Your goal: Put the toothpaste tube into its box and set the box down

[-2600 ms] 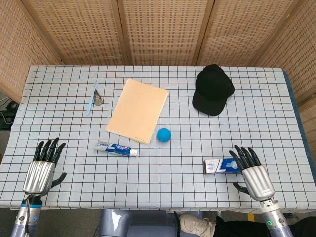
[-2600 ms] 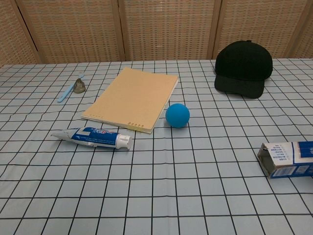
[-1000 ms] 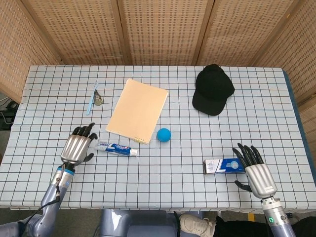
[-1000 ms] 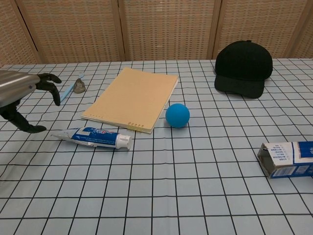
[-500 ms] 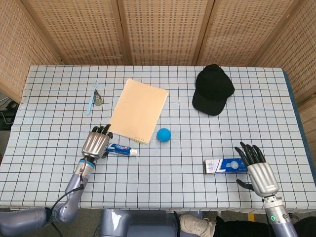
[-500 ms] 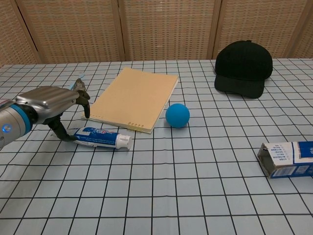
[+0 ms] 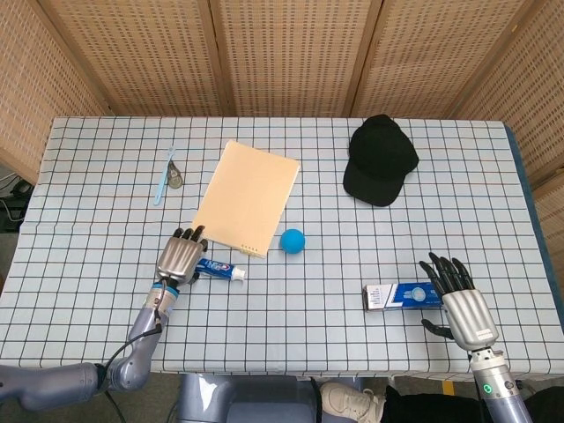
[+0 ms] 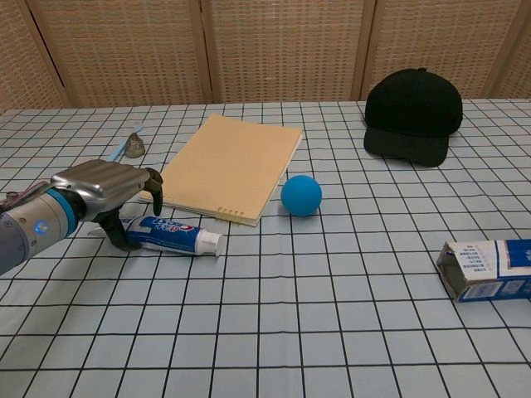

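Observation:
The blue and white toothpaste tube (image 7: 221,269) (image 8: 176,235) lies flat on the checked tablecloth, cap pointing right. My left hand (image 7: 181,255) (image 8: 106,191) arches over the tube's tail end with fingers apart and the thumb down beside it; the tube still rests on the table. The toothpaste box (image 7: 397,296) (image 8: 488,269) lies on its side at the right, its open flap end facing left. My right hand (image 7: 463,304) sits just right of the box with fingers spread, holding nothing; the chest view does not show it.
A tan notebook (image 7: 245,198) (image 8: 226,166) lies just behind the tube, a blue ball (image 7: 293,240) (image 8: 300,195) to its right. A black cap (image 7: 379,159) (image 8: 413,114) sits at the back right, a blue toothbrush (image 7: 164,174) (image 8: 116,153) at the back left.
My left hand has moved right from the table's left edge and now covers the tube's tail end. The right hand has drifted slightly right of the box. Tube and box stayed put.

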Controlling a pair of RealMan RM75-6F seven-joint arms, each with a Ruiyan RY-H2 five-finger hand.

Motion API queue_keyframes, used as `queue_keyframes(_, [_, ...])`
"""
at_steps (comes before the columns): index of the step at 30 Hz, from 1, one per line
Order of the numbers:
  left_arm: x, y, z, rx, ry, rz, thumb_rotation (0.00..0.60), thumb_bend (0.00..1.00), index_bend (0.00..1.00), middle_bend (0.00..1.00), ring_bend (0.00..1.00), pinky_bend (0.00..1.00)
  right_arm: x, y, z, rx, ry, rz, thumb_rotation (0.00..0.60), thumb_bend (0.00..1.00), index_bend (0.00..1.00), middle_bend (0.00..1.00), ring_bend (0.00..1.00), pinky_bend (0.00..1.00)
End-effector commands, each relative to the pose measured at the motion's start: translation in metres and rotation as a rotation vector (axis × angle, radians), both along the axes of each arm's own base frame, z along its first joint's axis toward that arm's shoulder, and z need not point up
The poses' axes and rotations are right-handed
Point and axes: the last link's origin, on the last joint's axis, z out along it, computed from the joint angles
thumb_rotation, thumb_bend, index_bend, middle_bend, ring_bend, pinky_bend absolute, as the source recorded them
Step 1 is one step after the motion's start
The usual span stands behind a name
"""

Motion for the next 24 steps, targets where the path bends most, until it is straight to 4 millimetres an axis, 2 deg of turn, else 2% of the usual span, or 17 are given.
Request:
queue_keyframes(1, [0.000,0.000,-0.003,-0.002,-0.001,-0.004,0.600,0.30,0.53,0.25,0.28,0.26,0.000,0.000,0.000,-0.002,-0.001,0.002,0.600,0.13,0.06,0.00,0.00,0.00])
queue_keyframes(5, [0.001,-0.001,-0.007,0.011,-0.001,-0.027,0.600,0.42,0.78,0.49,0.48,0.40,0.001,0.000,0.001,-0.003,-0.005,0.006,0.600,0.13,0.07,0.00,0.00,0.00])
queue_keyframes(8, [0.004,-0.004,-0.007,0.037,-0.034,-0.067,0.600,0.47,0.87,0.57,0.55,0.47,0.001,0.001,0.001,-0.006,-0.010,0.012,0.600,0.13,0.07,0.00,0.00,0.00])
queue_keyframes(16, [0.007,-0.005,0.019,0.093,-0.088,-0.148,0.600,0.47,0.88,0.58,0.56,0.48,0.003,0.001,0.002,-0.007,-0.015,0.019,0.600,0.13,0.08,0.00,0.00,0.01])
queue_keyframes(20, [0.009,-0.003,0.046,0.135,-0.123,-0.192,0.600,0.47,0.88,0.58,0.56,0.48,0.005,0.002,-0.001,-0.002,-0.001,0.019,0.600,0.13,0.10,0.00,0.00,0.02])
queue_keyframes(24, [0.008,-0.003,0.067,0.162,-0.153,-0.212,0.600,0.47,0.88,0.58,0.56,0.48,0.005,0.002,-0.008,0.022,0.044,-0.006,0.600,0.12,0.16,0.00,0.00,0.05])
